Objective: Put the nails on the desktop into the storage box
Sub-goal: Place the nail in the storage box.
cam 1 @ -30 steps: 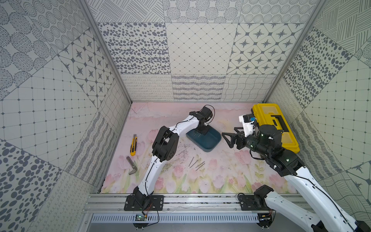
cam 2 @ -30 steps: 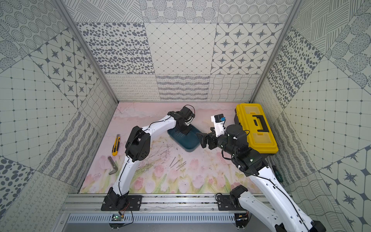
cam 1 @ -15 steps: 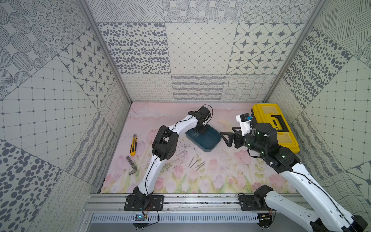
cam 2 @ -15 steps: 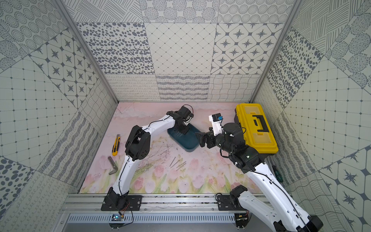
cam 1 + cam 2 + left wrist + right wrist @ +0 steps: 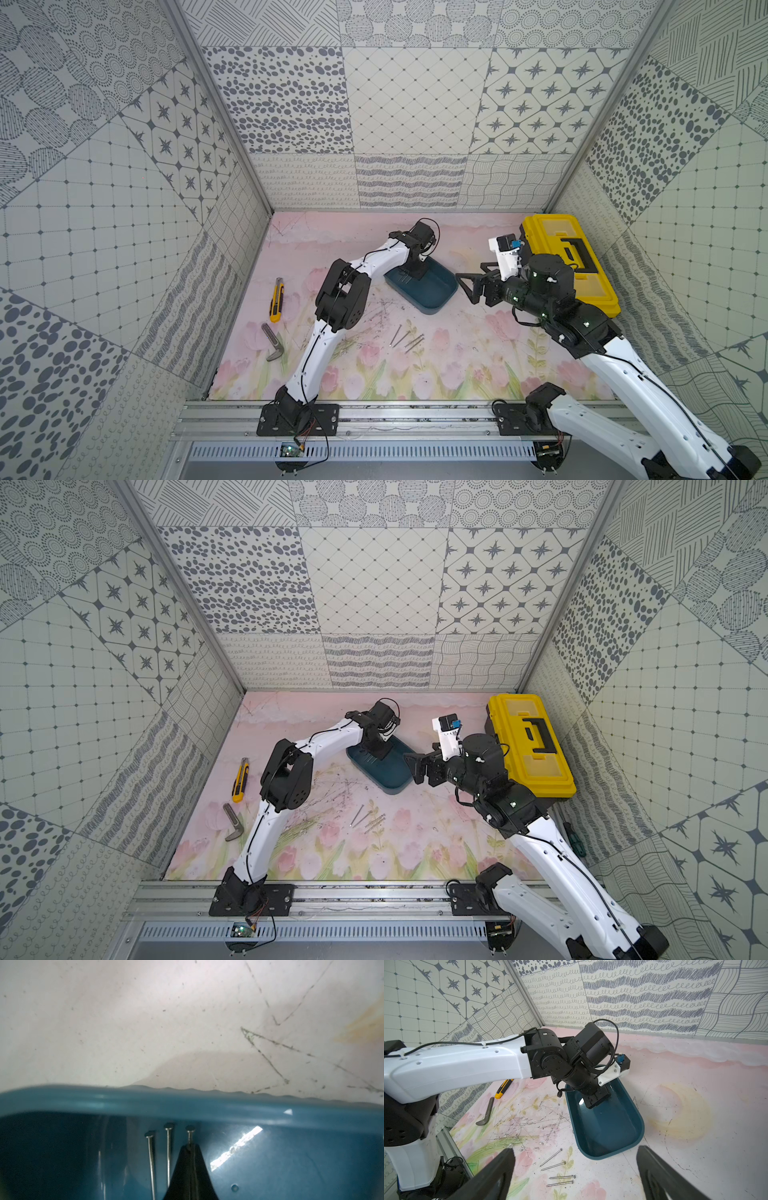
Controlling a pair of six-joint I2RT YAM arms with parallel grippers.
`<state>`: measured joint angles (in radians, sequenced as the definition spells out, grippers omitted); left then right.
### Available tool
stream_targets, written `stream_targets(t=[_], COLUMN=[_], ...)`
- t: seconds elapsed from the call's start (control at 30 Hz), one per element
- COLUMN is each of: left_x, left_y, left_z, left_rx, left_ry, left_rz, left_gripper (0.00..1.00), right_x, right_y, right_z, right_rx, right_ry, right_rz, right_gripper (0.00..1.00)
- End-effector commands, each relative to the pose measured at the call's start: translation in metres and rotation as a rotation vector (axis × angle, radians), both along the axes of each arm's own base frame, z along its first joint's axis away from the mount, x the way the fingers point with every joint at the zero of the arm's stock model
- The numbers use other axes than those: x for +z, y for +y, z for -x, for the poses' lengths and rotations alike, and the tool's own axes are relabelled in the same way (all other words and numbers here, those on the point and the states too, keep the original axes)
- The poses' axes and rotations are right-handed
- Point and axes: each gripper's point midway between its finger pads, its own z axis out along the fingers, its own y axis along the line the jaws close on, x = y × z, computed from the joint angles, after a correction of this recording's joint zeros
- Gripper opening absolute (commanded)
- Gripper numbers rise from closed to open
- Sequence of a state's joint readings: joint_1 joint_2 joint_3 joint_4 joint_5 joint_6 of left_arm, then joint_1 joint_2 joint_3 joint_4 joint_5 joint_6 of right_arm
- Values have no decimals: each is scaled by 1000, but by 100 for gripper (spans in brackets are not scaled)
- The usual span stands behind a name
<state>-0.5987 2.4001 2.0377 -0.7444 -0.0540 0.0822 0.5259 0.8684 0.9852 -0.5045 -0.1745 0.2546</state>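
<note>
- Your left fingers (image 5: 190,1167) are pressed together on the held nail (image 5: 190,1129). Its shaft runs into the seam between the tips and its head sticks out past them.
- These fingers reach down inside the storage box (image 5: 187,1103), and the head of the held nail is close to the box wall.
- Two nails (image 5: 150,1157) lie on the box floor just beside the closed tips. They are parallel to each other, with their heads toward the same wall.
- Your right fingers (image 5: 652,1165) are spread wide with nothing between them. They hang above the bench (image 5: 457,361), just beside the end of the box that faces the yellow toolbox (image 5: 569,257).
- The box sits on the bench between your two arms, toward the back, as both top views show.
- Four nails (image 5: 556,1167) lie in a loose cluster on the bench in front of the box. They are apart from the box, and neither set of fingers touches them.
- The utility knife (image 5: 275,296) and the bent metal tool (image 5: 272,345) lie near the left edge of the bench, well apart from the cluster.
- The toolbox stands at the right rear corner, behind your right arm.
</note>
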Motion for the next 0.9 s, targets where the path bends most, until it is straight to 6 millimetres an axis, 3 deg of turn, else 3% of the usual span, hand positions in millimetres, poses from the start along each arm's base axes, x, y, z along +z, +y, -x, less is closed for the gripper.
stream_targets(t=[0.0, 0.3, 0.57, 0.87], left_x=[-6, -8, 10, 38], left_y=[-2, -1, -4, -7], left_z=[1, 1, -4, -1], left_rx=[-29, -24, -19, -26], left_ry=[16, 18, -16, -59], left_rz=[10, 3, 25, 32], left_gripper=[0, 0, 22, 28], right_x=[20, 17, 17, 22], right_y=[2, 1, 1, 1], right_z=[-3, -4, -3, 0], right_rx=[3, 0, 4, 10], right_ry=[-54, -49, -52, -64], right_rz=[-35, -32, -33, -45], right_gripper=[97, 97, 97, 97])
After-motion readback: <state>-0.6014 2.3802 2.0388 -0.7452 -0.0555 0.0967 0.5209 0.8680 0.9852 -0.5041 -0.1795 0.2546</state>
